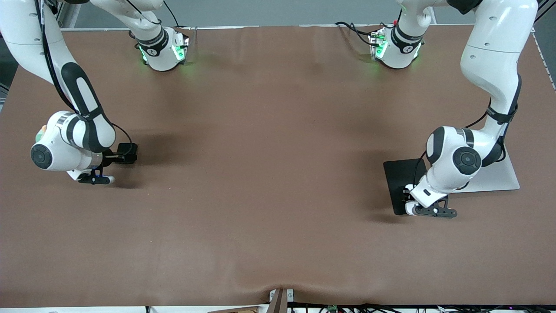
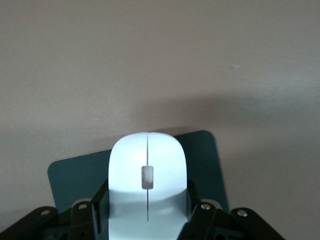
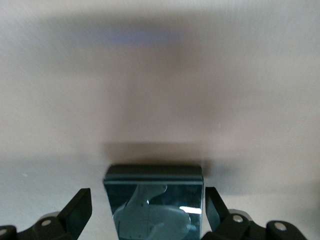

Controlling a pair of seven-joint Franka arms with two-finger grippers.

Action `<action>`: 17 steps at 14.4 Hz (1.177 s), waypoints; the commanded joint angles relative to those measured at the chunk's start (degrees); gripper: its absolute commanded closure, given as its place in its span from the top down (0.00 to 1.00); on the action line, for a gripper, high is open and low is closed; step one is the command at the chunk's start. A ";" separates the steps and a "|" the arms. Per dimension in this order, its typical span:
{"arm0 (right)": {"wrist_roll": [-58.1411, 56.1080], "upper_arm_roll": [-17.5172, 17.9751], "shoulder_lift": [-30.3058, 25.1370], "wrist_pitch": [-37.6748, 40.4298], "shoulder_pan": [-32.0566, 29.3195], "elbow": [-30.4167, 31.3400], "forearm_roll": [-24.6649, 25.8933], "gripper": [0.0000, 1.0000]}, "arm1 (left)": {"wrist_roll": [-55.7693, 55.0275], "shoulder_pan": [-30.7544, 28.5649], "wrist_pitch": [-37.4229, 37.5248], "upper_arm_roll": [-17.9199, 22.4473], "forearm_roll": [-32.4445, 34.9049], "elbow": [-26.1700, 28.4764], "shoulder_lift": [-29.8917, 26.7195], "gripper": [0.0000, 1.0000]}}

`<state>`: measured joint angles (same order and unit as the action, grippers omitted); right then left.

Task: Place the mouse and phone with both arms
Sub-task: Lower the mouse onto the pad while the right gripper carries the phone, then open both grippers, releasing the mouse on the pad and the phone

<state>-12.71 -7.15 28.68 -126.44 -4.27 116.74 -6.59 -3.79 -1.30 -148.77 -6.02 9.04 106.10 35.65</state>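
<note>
The white mouse sits between the fingers of my left gripper, which press on both its sides. It is low over the black mouse pad, near the pad's edge. In the front view the left gripper is at the pad's edge nearest the front camera, and the hand hides the mouse. The black phone lies flat on the table between the spread fingers of my right gripper, with a gap on each side. The right gripper is low at the right arm's end of the table and hides only part of the phone there.
A pale grey flat slab lies beside the mouse pad, under the left arm. The brown table cover stretches between the two arms. The two green-lit bases stand along the edge farthest from the front camera.
</note>
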 commanded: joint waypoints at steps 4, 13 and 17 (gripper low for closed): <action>0.49 0.64 0.85 11.19 1.11 -13.27 1.14 1.00 | -0.26 -0.55 -1.53 -0.40 0.98 0.87 0.65 1.00; 0.75 0.64 4.19 13.24 1.20 -32.70 0.62 1.00 | 0.37 -0.99 17.69 -1.27 0.19 -4.48 -10.15 1.00; 0.84 0.64 3.75 13.24 1.46 -38.41 0.70 1.00 | 0.28 -0.90 27.63 -2.77 -0.08 -5.46 -17.26 1.00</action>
<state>-12.68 -6.59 31.55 -114.54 -3.02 83.35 -6.56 -3.66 -1.68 -125.65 -7.80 9.04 100.18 22.52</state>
